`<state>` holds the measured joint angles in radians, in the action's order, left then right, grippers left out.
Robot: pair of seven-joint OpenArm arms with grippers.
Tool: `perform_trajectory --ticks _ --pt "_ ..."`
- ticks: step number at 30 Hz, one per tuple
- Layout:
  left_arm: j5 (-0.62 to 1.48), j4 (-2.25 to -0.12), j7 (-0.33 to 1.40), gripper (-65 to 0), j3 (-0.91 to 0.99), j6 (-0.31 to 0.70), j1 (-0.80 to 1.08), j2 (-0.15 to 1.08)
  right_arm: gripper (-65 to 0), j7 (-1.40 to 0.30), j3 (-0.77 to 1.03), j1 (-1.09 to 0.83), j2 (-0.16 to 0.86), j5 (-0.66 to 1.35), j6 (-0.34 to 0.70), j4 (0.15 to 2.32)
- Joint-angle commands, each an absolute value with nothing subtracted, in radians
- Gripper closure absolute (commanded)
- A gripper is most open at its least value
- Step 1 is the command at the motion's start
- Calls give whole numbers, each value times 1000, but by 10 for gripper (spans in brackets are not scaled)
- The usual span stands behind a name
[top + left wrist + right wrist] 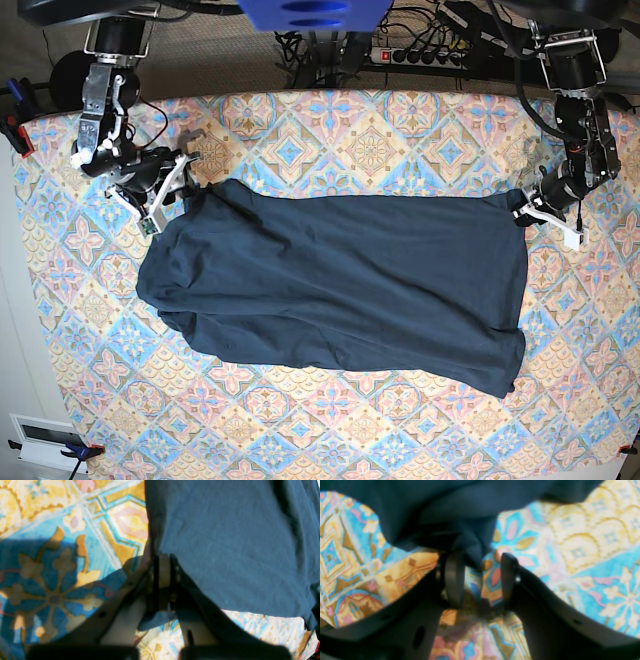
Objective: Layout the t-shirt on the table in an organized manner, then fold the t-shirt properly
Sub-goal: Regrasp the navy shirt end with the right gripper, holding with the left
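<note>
At the top of the view you've got a blue robot part and a few dark cables. A white wall box [45, 440] sits at the bottom-left corner. Lighting's bright and even, shadows stay soft.
</note>
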<state>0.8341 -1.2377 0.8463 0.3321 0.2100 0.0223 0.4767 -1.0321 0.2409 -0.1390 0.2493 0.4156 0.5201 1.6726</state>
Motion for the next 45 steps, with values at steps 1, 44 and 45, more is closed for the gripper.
perform_trajectory --ticks 1,44,45 --pt "832 -1248 842 -1 338 209 13 499 -233 -1015 245 -127 263 424 521 1693" --pt "832 -1248 842 -1 340 211 15 499 -1 -969 137 -36 295 519 522 1618" --pt "832 -1248 842 -1 340 211 15 499 -13 -984 159 -36 295 527 522 1632"
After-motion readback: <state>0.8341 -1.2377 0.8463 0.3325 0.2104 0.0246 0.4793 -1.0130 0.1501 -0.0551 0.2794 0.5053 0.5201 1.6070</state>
